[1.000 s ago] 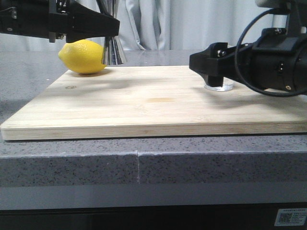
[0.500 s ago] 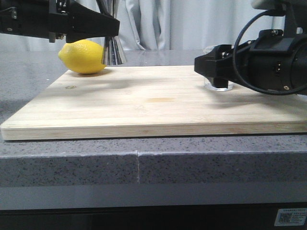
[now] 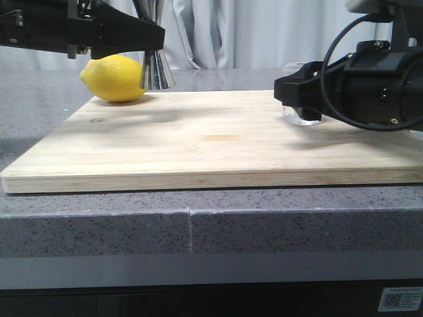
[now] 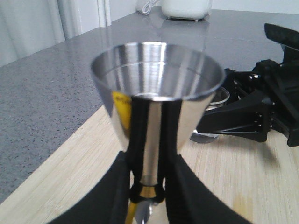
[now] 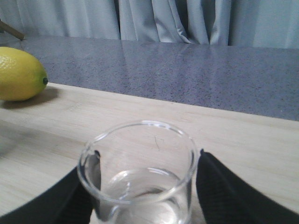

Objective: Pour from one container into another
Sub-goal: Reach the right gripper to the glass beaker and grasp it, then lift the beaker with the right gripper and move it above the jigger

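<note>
The steel jigger [image 3: 157, 71] is held upright in front of the lemon, and my left gripper [image 3: 153, 38] is shut on its gold-banded waist. In the left wrist view its open cup [image 4: 156, 84] fills the middle, with the gripper [image 4: 148, 186] clamped below it. The clear glass beaker [image 3: 303, 116] sits on the board's right side and looks to hold a little clear liquid [image 5: 140, 186]. My right gripper [image 3: 291, 99] is open around it. In the right wrist view one finger [image 5: 86, 186] is against the glass. The other finger [image 5: 219, 186] is a sliver away.
A yellow lemon [image 3: 115, 78] lies on the back left corner of the wooden board [image 3: 211, 145], right behind the jigger. The board rests on a grey speckled counter [image 3: 99, 228]. Curtains hang behind, and a white appliance [image 4: 186, 8] stands far off.
The right gripper's near finger has drawn in towards the beaker, and the beaker's rim now shows above it. The beaker has barely shifted. The left gripper and the jigger have not moved.
</note>
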Tool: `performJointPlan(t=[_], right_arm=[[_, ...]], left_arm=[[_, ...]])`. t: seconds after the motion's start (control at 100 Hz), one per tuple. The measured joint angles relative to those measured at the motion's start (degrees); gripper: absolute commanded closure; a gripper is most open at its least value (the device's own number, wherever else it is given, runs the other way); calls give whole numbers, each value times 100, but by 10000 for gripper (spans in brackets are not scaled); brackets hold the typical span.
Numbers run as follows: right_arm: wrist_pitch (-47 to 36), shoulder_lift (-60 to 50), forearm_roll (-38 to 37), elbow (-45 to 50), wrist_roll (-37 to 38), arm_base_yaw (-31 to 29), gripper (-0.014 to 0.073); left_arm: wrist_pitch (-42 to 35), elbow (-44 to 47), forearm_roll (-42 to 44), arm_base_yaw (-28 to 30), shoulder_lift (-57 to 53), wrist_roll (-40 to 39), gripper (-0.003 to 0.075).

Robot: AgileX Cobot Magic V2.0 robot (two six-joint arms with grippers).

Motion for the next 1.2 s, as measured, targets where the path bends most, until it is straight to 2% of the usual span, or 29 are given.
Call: performJointPlan(t=[0.21, 0.29, 0.85, 1.06, 1.2], right_arm=[[8, 0, 0, 0, 0, 0, 354], [8, 0, 0, 0, 0, 0, 377], [13, 0, -106, -35, 0, 0, 378], [444, -269, -223, -283, 0, 0, 378], [1055, -577, -424, -650, 0, 0, 378]], left_arm=[[0, 0, 0, 0, 0, 0, 659], [0, 0, 10, 0, 0, 0, 659], [0, 0, 19, 0, 0, 0, 659], [0, 0, 19, 0, 0, 0, 659], [29, 0, 19, 0, 0, 0, 659]])
